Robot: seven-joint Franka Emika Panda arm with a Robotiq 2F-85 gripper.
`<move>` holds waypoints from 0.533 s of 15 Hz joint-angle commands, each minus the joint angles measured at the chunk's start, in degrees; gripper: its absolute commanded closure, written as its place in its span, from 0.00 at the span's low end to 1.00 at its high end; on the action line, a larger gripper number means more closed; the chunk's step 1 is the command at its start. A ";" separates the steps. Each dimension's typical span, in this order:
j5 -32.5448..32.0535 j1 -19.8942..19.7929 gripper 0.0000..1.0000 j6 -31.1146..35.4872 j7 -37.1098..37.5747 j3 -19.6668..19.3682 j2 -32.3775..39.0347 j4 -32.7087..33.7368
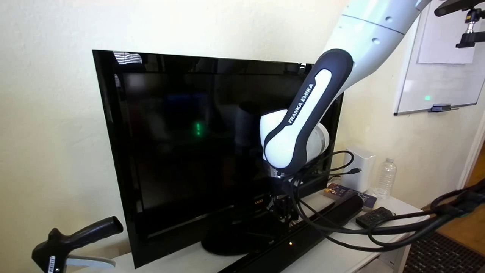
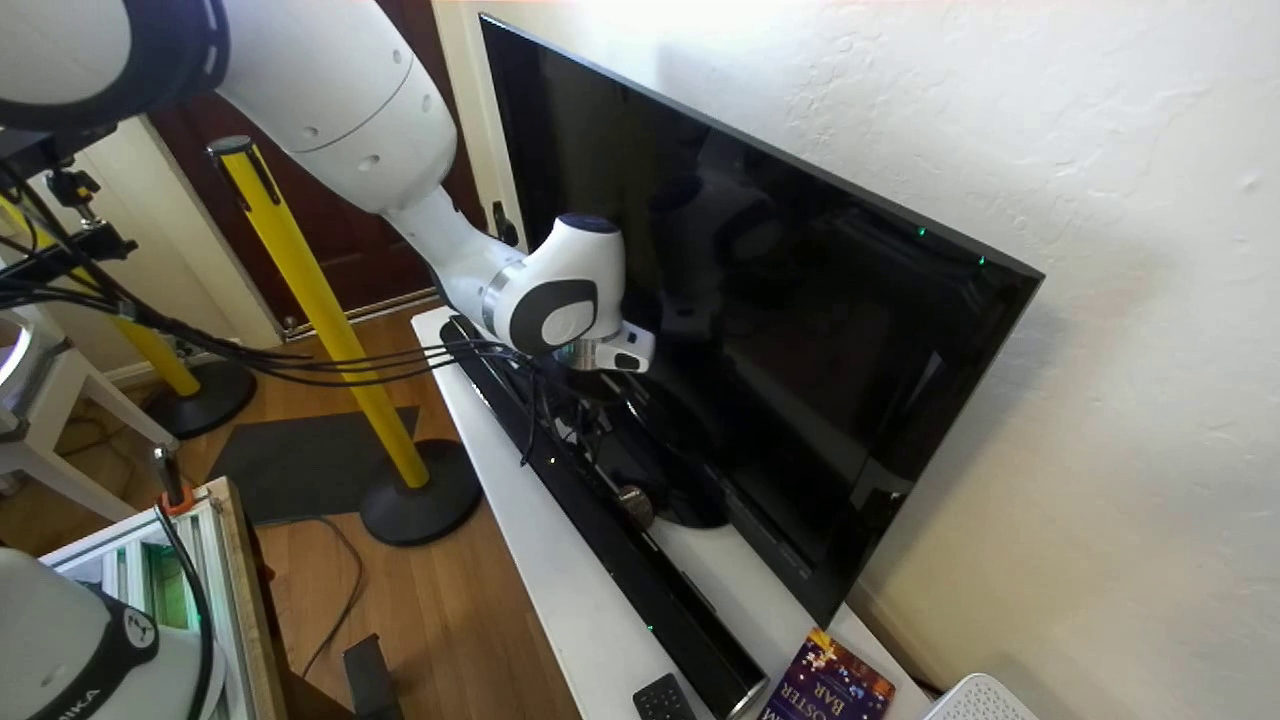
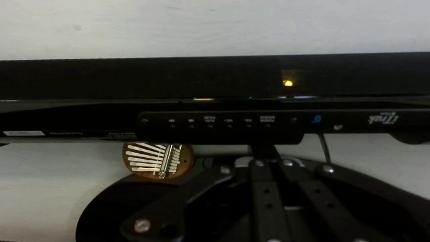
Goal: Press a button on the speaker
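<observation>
Presently, the jaws of the gripper (image 3: 264, 152) stand narrow, tips together, at the rear edge of the speaker (image 3: 100, 80), beside its button panel (image 3: 218, 129); contact cannot be told. Clearance behind the jaws is limited: the television (image 2: 800, 340) rises close by, and its base (image 3: 111, 208) lies beneath them. A thumb piano (image 3: 158, 161) sits just beside the speaker's rear edge. The speaker rests on the table (image 2: 545, 540) in front of the television. Its long axis runs lengthwise along the table, roughly parallel to the television. The face bearing the amber light (image 3: 288, 83) points away from the television, toward the table's front edge; a strip of table separates the two. In an exterior view, a remote (image 2: 663, 697) and a book (image 2: 835, 680) flank the speaker's end, on opposite sides.
</observation>
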 commanded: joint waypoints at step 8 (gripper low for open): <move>1.15 0.76 1.00 -1.41 -0.48 -0.35 1.41 1.72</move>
